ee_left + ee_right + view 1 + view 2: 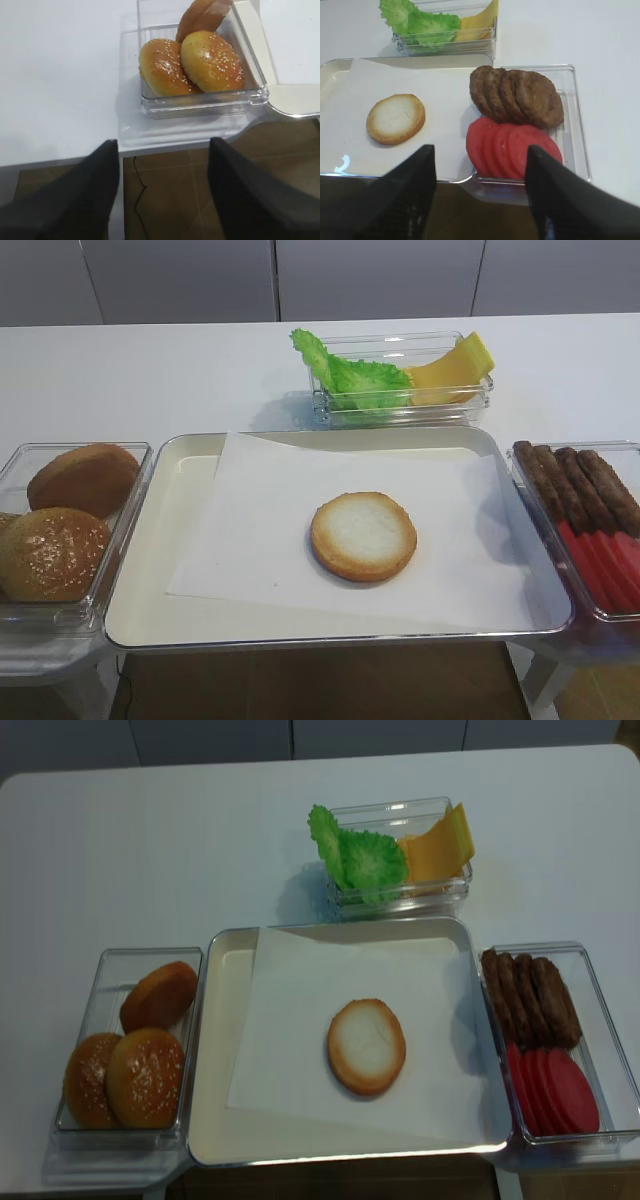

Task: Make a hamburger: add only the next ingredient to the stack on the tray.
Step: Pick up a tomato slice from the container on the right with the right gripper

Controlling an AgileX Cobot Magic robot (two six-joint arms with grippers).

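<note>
The bun bottom half [363, 535] lies cut face up on the white paper of the cream tray [150, 570], alone. Several red tomato slices [512, 150] overlap in the near end of a clear box right of the tray, also seen from above as the tomato slices [555, 1090]. My right gripper [481, 150] is open and empty. It hovers just short of that box's near edge, with the slices lined up ahead between its fingers. My left gripper [164, 142] is open and empty, off the table's front edge before the bun box. Neither gripper shows in the high views.
Brown patties [517, 95] fill the far end of the tomato box. A clear box with lettuce and cheese [400, 380] stands behind the tray. Sesame buns [190, 62] sit in a clear box left of the tray. Brown floor lies below the table edge.
</note>
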